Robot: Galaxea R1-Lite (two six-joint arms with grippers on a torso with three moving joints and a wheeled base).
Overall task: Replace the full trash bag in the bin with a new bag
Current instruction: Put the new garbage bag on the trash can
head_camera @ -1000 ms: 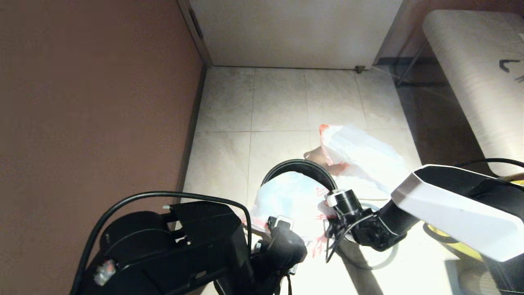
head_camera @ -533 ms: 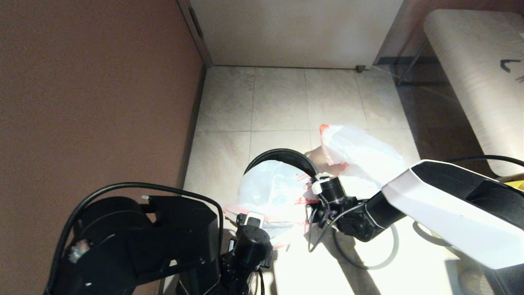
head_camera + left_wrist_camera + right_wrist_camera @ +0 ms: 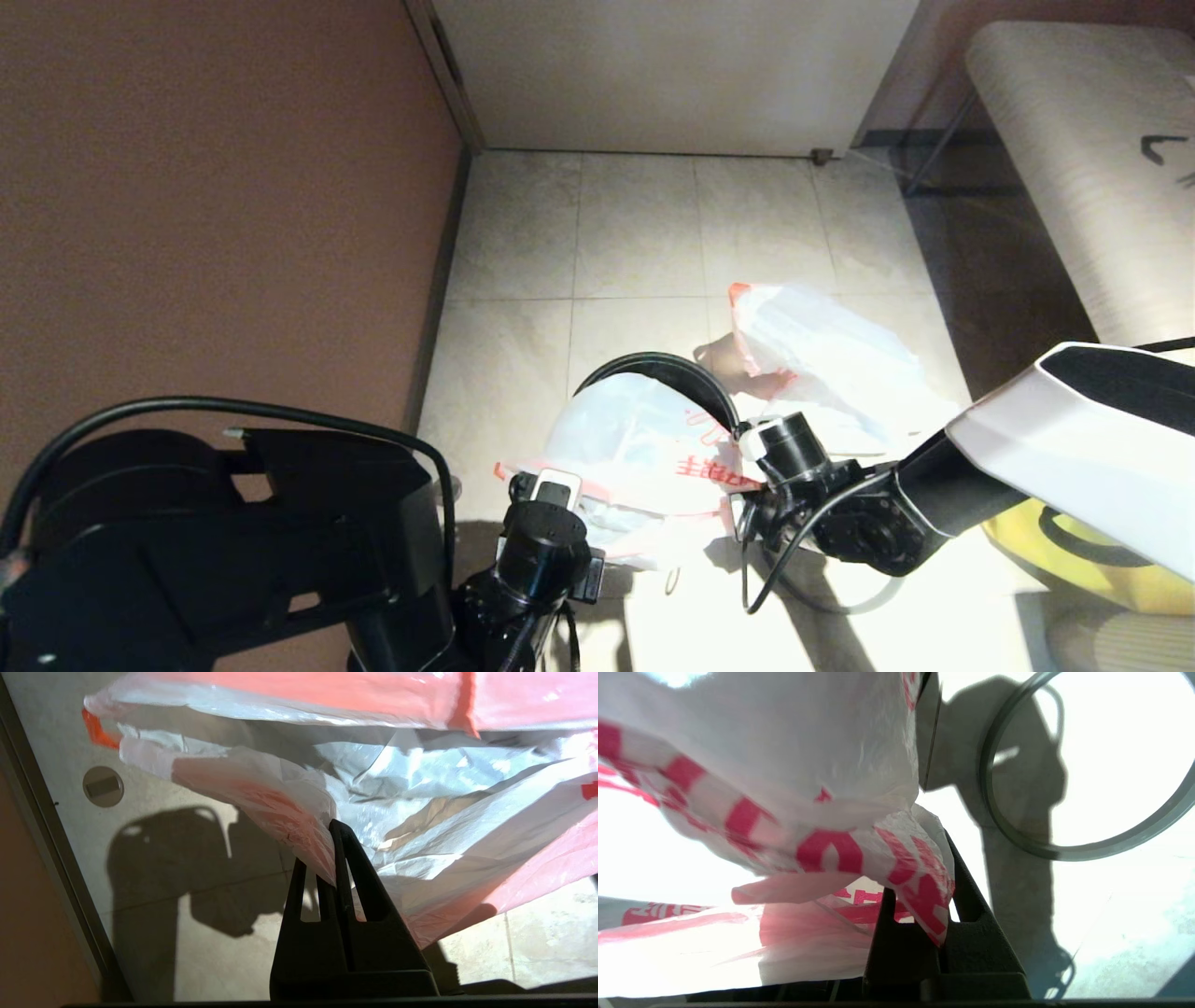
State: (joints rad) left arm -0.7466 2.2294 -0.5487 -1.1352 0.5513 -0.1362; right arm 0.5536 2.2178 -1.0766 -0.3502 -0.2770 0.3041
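The black bin [image 3: 674,367] stands on the tiled floor, its near half covered by the new bag [image 3: 635,448], white with red print. My left gripper [image 3: 320,858] is shut on a pinkish fold of that bag's edge on the bin's left. On the right, my right gripper [image 3: 924,891] is shut on the bag's red-printed edge [image 3: 920,882]. The bag hangs stretched between them. The grey hoop [image 3: 1064,851] lies flat on the floor beside the bin, under my right arm. The full trash bag [image 3: 822,350] lies on the floor behind the bin, to the right.
A brown wall runs close along the left. A pale bench [image 3: 1092,168] fills the right side, with a large yellow bag [image 3: 1074,555] on the floor near it. A round floor drain [image 3: 103,786] sits by the wall. Bare tiles lie beyond the bin.
Both arms rose, the left one also shifting left, pulling the new bag along. The bag is now spread wider between the grippers. The yellow bag has come into view.
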